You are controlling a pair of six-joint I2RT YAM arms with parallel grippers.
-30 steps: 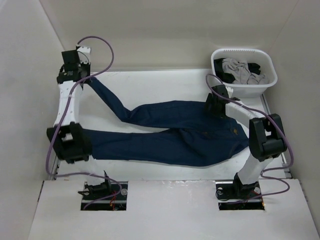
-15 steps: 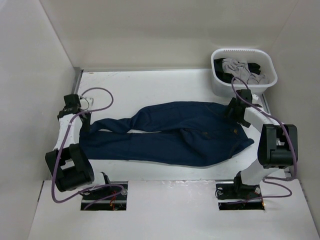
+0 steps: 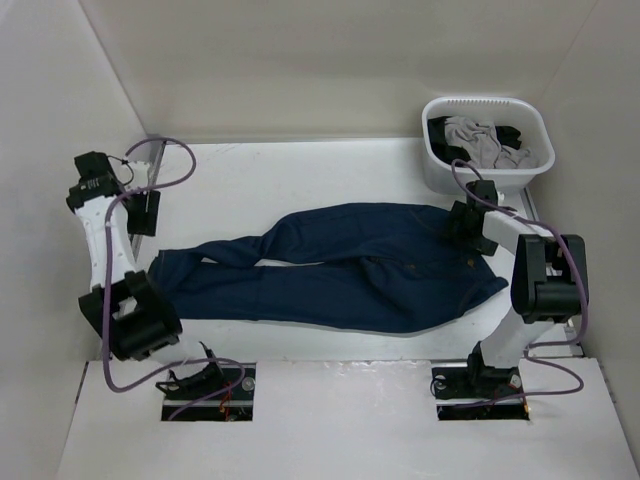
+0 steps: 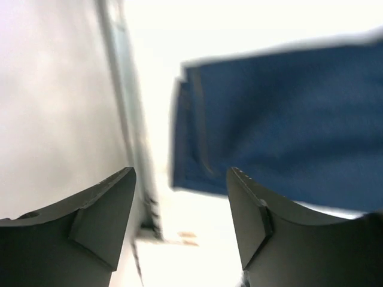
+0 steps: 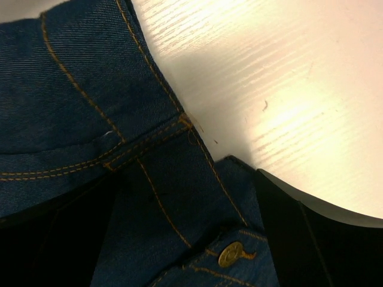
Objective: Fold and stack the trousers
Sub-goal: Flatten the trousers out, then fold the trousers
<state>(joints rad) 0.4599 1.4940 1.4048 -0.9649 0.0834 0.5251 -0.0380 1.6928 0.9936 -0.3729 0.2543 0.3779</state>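
Change: left gripper (image 3: 142, 212) has let go of the far leg's hem and pulled back to the side of the table (image 3: 300, 170) farthest from the basket (image 3: 500, 180). A second ago it held that hem up and far out. In the left wrist view its fingers are spread with nothing between them (image 4: 181, 173), and the hem lies just ahead. The far leg has swung in and now lies alongside the near leg instead of splaying away. Right gripper (image 3: 465, 222) has clearly shifted and sits on the waistband just on the near side of the basket. In the right wrist view (image 5: 185, 239) cloth runs between the dark fingers, but I can't tell if it's pinched.

Meaning: legs look gathered and the straightening step about done. No fold across the length yet, nothing stacked.

Trousers (image 3: 350, 265): dark navy denim lying flat, with the hems at the end farthest from the basket and the waist at the end nearest it. Far leg is a bit wrinkled and partly overlaps the near one; the hems aren't lined up. Orange stitching and a brass button (image 5: 230, 256) show at the waist. The basket holds other clothes.
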